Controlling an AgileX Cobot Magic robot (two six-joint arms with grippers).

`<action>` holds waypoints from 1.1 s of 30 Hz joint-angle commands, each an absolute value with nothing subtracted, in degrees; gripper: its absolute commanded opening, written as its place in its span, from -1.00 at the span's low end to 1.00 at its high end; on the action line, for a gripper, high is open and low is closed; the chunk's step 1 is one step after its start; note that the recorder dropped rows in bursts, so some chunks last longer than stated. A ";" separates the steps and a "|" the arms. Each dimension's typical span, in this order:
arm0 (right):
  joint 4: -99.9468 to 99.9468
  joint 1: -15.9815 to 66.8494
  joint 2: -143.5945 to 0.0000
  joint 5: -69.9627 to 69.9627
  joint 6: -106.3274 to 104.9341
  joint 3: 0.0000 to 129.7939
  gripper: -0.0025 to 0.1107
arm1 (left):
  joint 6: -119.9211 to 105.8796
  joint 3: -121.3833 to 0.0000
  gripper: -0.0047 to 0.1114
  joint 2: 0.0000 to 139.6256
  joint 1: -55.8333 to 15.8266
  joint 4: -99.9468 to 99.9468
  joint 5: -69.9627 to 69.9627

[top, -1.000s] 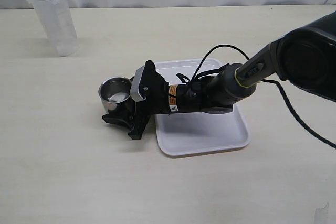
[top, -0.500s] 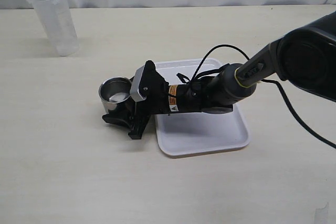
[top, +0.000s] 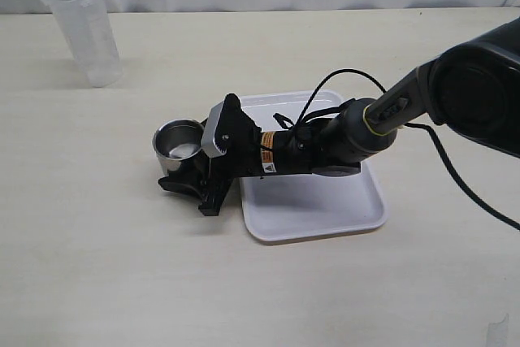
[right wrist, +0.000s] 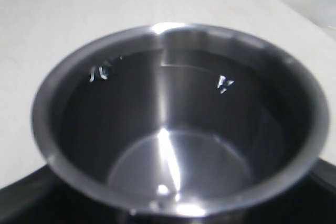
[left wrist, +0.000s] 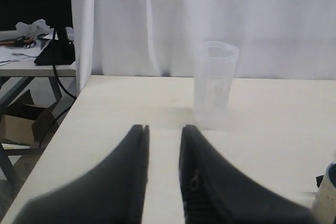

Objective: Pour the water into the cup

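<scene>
**Exterior view.** The cup (top: 166, 158) stands upright on the table (top: 97, 266), just beside the left edge of the white tray (top: 325, 217). Clear water (top: 184, 151) stands high in it, not far below the rim. The right gripper (top: 188, 175) reaches across the tray and sits low at the cup's base. One black jaw shows on the near side and the other is hidden. The jaws are set wide about the cup, but it cannot be told whether they press it. The translucent beaker (top: 81, 30) stands upright, well apart.

**Left wrist view.** The left gripper (left wrist: 161, 128) hovers over the table, facing the beaker. Its jaws are narrow with a slim gap and hold nothing.

**Right wrist view.** The cup fills the frame, with dark jaw parts below its rim on both sides.

**Assessment.** The cup is probably rigid and light, and its polished wall looks slippery. The water adds clear weight. A grip is best taken across the wall at mid-height, with the cup kept level.
</scene>
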State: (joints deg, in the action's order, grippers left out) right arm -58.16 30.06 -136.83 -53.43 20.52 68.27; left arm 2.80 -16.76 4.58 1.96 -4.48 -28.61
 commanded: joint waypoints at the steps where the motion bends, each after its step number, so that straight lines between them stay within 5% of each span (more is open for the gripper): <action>1: -58.82 30.10 -136.64 -52.34 20.33 68.35 -0.88 | 2.41 -13.39 -0.80 1.82 1.96 -3.85 -27.25; 4: -58.82 30.10 -136.64 -52.34 20.33 68.35 -0.88 | 2.41 -10.72 -0.92 0.00 1.96 -3.85 -23.12; 27: -58.82 30.10 -136.64 -52.34 20.33 68.35 -0.88 | -0.34 0.00 -0.92 0.00 1.96 -2.26 -7.74; 33: -58.82 30.10 -136.64 -52.34 20.33 68.35 -0.88 | 0.00 0.00 -0.92 0.00 1.96 -2.26 -14.88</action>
